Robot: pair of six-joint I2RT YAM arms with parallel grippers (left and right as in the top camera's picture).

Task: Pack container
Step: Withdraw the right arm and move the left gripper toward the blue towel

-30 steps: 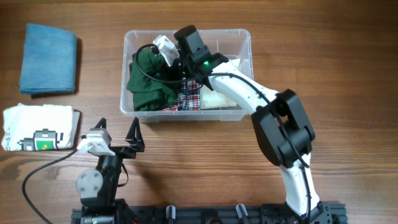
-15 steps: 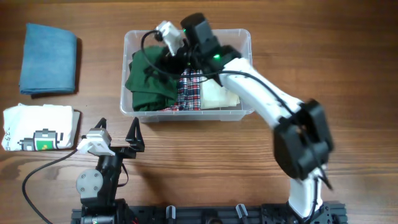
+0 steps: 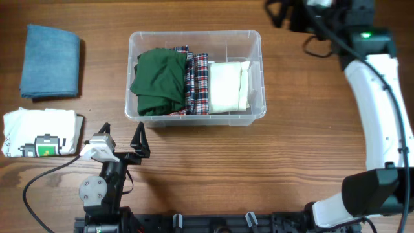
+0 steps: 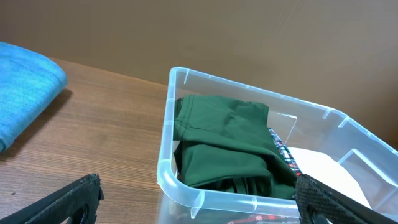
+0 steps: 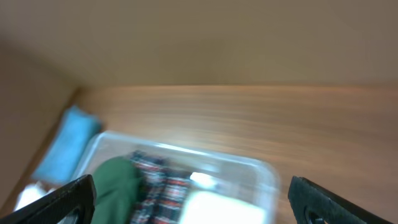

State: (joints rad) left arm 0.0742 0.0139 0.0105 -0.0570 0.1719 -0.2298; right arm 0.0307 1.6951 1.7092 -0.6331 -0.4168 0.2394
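While my right claw [image 3: 282, 13] hangs spread wide with nothing between its fingers, high over the far right of the table [image 3: 194, 171], its white arm reaches up from the near edge in one long arc along the right side, well apart from the container [image 3: 194, 33]. My left claw [image 3: 123, 138] gapes just as wide and just as empty, low by the near edge on a folded arm, its fingers pointing toward the container's near left corner. The container stands on the far middle of the table, mouth up, its long axis running left to right, one long wall facing me. Inside, left to right, lie a green garment [image 3: 158, 81], a plaid cloth [image 3: 197, 84] and a cream cloth [image 3: 228, 86], folded side by side. Off to its left lies a blue towel [image 3: 50, 60]; a white printed cloth [image 3: 40, 133] lies near my left claw.
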